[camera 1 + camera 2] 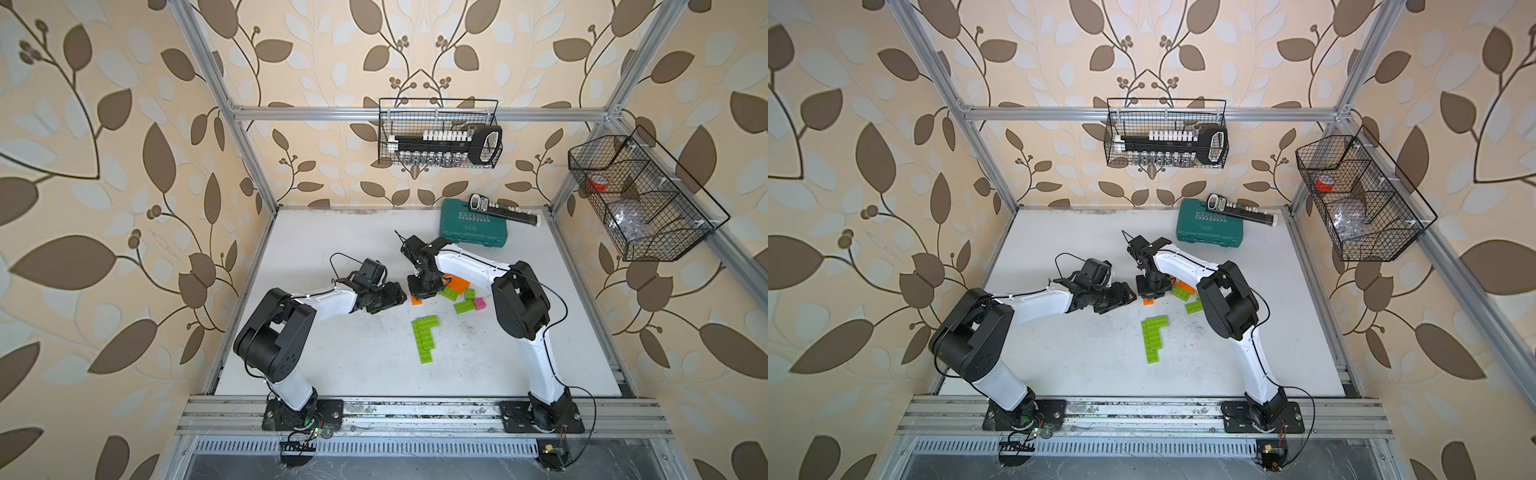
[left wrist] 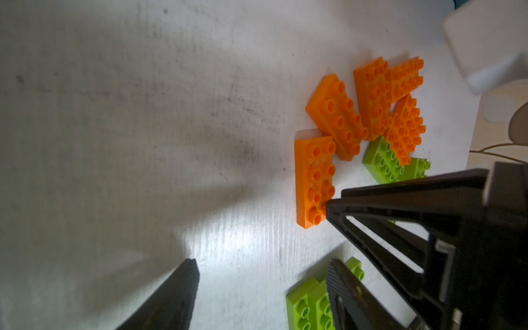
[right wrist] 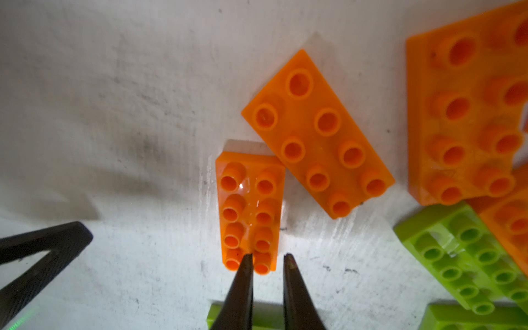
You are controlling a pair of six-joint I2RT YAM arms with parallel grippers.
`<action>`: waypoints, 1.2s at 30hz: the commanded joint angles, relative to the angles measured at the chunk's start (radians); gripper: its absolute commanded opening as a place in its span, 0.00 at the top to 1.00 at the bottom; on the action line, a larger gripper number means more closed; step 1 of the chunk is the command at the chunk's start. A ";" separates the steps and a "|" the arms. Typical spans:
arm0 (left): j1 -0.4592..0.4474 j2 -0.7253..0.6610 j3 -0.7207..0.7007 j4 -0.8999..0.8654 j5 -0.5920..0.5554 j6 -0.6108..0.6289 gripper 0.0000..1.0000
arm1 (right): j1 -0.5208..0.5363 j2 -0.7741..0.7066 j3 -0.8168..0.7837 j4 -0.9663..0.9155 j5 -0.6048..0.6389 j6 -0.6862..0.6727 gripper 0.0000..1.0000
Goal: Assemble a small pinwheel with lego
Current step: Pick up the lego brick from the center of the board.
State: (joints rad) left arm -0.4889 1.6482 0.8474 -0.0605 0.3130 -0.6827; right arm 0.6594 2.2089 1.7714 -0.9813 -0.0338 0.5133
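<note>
1. The right hand point(image 3: 268, 257) hangs tips-down over the end of a flat orange brick point(image 3: 248, 211). Its jaws are narrow: 1 tip sits between the brick's 2 stud rows, the other just off its long edge. Whether it pinches the brick, I cannot tell.
2. Likely risk: a hold on 1 stud row at the very end is off-centre, so the slick brick may pivot or slip when lifted.
3. A 2nd orange brick point(image 3: 317, 134) lies angled at the far corner of the 1st, touching or nearly so. It may get dragged along.
4. The left hand point(image 2: 263, 285) is wide and empty, low over the bench point(image 1: 332, 249), just beside the right hand. The 2 could bump.
5. The lego: orange and green bricks point(image 1: 451, 294) sit clustered under the right arm, with a pink square point(image 1: 480, 304) among them. A green L point(image 1: 426, 336) lies flat, apart, nearer the arm bases.
6. The bricks are glossy hard plastic, rectangular, with round hollow studs. The bench is matte white and scuffed. The fingers are black, tapered and ribbed.
</note>
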 commanded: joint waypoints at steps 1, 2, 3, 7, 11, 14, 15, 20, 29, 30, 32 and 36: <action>0.012 -0.038 -0.007 0.018 0.020 0.002 0.26 | 0.008 0.029 0.028 -0.036 0.016 0.012 0.83; 0.012 -0.038 -0.008 0.018 0.020 0.003 0.26 | 0.009 0.031 0.028 -0.038 0.017 0.011 0.83; 0.013 -0.040 -0.008 0.018 0.021 0.003 0.26 | 0.012 0.032 0.028 -0.041 0.022 0.011 0.83; 0.014 -0.049 -0.016 0.017 0.020 0.003 0.26 | 0.019 0.044 0.038 -0.064 0.054 0.012 0.85; 0.013 -0.066 -0.029 0.012 0.020 0.003 0.26 | 0.031 0.055 0.051 -0.093 0.097 0.010 0.90; 0.013 -0.094 -0.046 0.002 0.021 0.003 0.26 | 0.041 0.057 0.051 -0.104 0.116 0.007 0.91; 0.013 -0.106 -0.052 -0.002 0.022 0.002 0.26 | 0.045 0.059 0.051 -0.108 0.123 0.008 0.92; 0.006 -0.176 -0.096 -0.040 0.010 0.001 0.26 | 0.064 0.059 0.042 -0.112 0.127 0.004 0.92; -0.050 -0.372 -0.204 -0.136 -0.054 -0.020 0.26 | 0.071 0.005 0.057 -0.096 0.068 0.033 0.92; -0.063 -0.399 -0.218 -0.148 -0.067 -0.026 0.26 | 0.077 -0.005 0.058 -0.098 0.067 0.039 0.92; -0.087 -0.441 -0.242 -0.172 -0.091 -0.037 0.25 | 0.091 -0.023 0.057 -0.105 0.067 0.055 0.92; -0.122 -0.498 -0.284 -0.194 -0.122 -0.060 0.25 | 0.135 -0.072 0.014 -0.107 0.076 0.112 0.92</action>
State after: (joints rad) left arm -0.5968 1.1828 0.5838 -0.2173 0.2405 -0.7162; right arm 0.7597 2.2127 1.7992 -1.0622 0.0502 0.5701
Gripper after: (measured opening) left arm 0.747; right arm 0.080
